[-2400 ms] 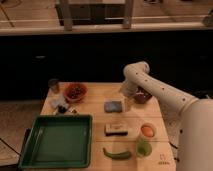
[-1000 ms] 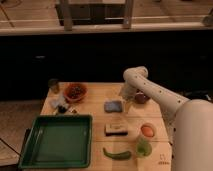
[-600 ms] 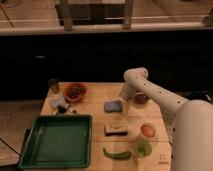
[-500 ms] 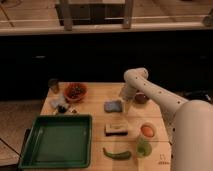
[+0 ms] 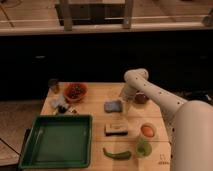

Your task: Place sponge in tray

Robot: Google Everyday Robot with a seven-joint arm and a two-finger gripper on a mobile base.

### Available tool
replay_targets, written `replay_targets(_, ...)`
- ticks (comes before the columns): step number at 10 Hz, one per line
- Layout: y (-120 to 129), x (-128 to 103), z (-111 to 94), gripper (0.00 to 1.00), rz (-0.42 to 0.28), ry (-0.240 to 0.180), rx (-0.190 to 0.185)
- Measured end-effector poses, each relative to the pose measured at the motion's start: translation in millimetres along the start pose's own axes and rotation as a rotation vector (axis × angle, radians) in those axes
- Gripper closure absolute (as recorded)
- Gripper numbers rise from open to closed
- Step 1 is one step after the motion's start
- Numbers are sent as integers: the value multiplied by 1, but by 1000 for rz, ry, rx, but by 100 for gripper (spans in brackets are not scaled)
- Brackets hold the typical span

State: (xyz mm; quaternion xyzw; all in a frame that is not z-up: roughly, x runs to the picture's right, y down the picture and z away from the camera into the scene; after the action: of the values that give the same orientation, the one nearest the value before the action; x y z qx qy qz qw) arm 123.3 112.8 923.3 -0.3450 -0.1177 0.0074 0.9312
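- Large shallow square plastic tray (image 5: 57, 143): bright green all over, plain.
- Small flat rounded sponge (image 5: 113, 106): blue-grey, plain.
- Rectangular block (image 5: 116, 129): cream top, dark bottom layer.
- Round bowl (image 5: 75, 92): orange, with dark reddish contents.
- Long curved vegetable (image 5: 117, 154) and small cup (image 5: 143, 147): both green.
- Small dish (image 5: 147, 130): pale, with an orange centre.
- Wooden table (image 5: 95, 97): light tan.
- Robot arm (image 5: 160, 98): white. Its gripper (image 5: 125, 98), just right of the sponge, looks pale grey.
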Motion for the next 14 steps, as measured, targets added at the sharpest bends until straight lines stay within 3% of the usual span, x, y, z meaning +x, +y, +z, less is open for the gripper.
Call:
replay_targets(12,0,2,5,21,61,-42,-3)
replay_targets(14,1,5,5,31,70,-48,-4)
